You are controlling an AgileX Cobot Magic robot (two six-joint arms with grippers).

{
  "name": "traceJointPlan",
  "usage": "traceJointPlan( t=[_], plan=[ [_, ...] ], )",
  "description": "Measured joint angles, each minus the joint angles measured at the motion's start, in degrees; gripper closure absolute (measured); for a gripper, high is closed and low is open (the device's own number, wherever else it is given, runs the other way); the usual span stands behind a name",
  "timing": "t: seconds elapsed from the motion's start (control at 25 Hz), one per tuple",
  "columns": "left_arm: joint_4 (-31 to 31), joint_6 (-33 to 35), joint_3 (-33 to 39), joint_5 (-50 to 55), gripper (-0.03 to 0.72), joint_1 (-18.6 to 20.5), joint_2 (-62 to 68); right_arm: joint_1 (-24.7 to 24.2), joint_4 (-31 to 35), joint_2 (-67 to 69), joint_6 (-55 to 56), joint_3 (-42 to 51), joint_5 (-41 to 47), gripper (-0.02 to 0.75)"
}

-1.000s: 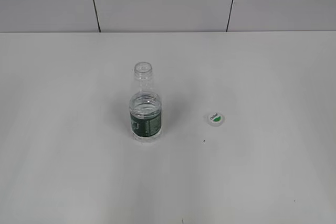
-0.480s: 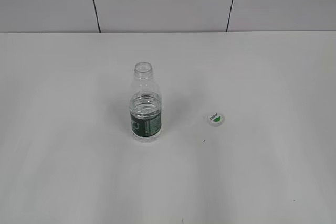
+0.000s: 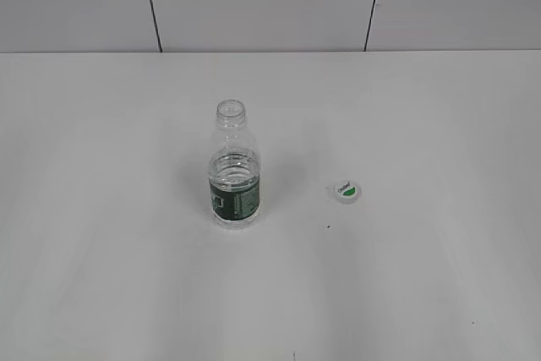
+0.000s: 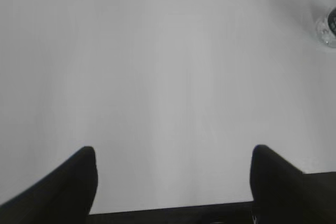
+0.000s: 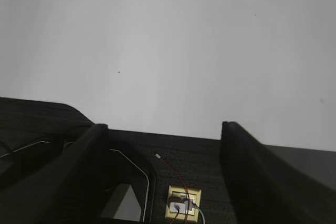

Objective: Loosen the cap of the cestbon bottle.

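One Cestbon bottle [image 3: 234,166] upright and uncapped at mid tabletop [image 3: 101,209] in the exterior view, white cap [image 3: 347,192] lying well apart to its right. From the left wrist: left end effector [image 4: 173,158] spread wide over bare tabletop, bottle's base at top right. From the right wrist: right end effector [image 5: 164,129] spread, straddling the tabletop's near edge, yellow socket [image 5: 182,203] below.

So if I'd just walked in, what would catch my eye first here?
Probably the cestbon bottle, standing upright and uncapped near the middle of the white table. Next, its cap, lying on the table off to the bottle's right, apart from it. Both grippers, left gripper and right gripper, are open and holding nothing.
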Motion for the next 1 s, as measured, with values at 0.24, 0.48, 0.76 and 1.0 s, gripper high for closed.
traceJointPlan(
  t=[0.24, 0.48, 0.76, 1.0],
  plan=[
    [0.06, 0.09, 0.0, 0.0, 0.151, 0.0, -7.75, 0.0, -1.04, -8.24, -0.06, 0.76, 1.0, 0.232],
    [0.11, 0.14, 0.0, 0.05, 0.151, 0.0, -12.26, 0.0, -1.49, -17.53, -0.19, 0.82, 1.13, 0.232],
    [0.13, 0.21, 0.0, 0.1, 0.152, 0.0, -15.23, 0.0, -1.49, -29.26, -0.19, 1.05, 1.3, 0.232],
    [0.13, 0.64, 0.0, 0.05, 0.153, 0.0, -19.96, 0.0, -1.49, -31.33, -0.19, 1.1, 1.37, 0.232]
  ],
)
